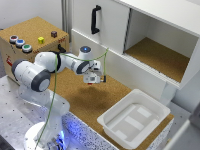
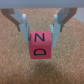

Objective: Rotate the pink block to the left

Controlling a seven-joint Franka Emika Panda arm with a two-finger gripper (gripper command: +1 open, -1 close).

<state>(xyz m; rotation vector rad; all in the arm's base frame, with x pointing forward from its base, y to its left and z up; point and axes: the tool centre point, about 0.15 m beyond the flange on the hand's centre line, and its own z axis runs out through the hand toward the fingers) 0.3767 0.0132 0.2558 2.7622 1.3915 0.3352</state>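
Exterior view. The arm reaches from lower left toward frame centre, and the hand (image 1: 95, 78) hangs over the cork counter (image 1: 92, 102). The block cannot be made out here; the hand hides it or it is too small. A white bin (image 1: 134, 119) sits lower right, well apart from the hand. On the box (image 1: 32, 31) at upper left stand a yellow cube (image 1: 41, 40) and a maroon cube (image 1: 54, 34), both clear of the work.

Wrist view. The pink block (image 2: 39, 43) is at frame centre, held above the cork, black letters on its upper face. The hand (image 2: 41, 28) is closed on the block: one finger (image 2: 21, 22) shows at upper left, the other at upper right, one on each side of it. Both are touching it. The tips are down at block level.

Risks, as judged:
- The grip may hold only the block's far edge; it could tip or skid rather than stay seated.
- A block barely as wide as the fingers leaves little margin; an off-centre grip would let it pivot during the turn.
- Turning before a firm hold would leave it unrotated.
- Descending too far would press the tips into the cork.
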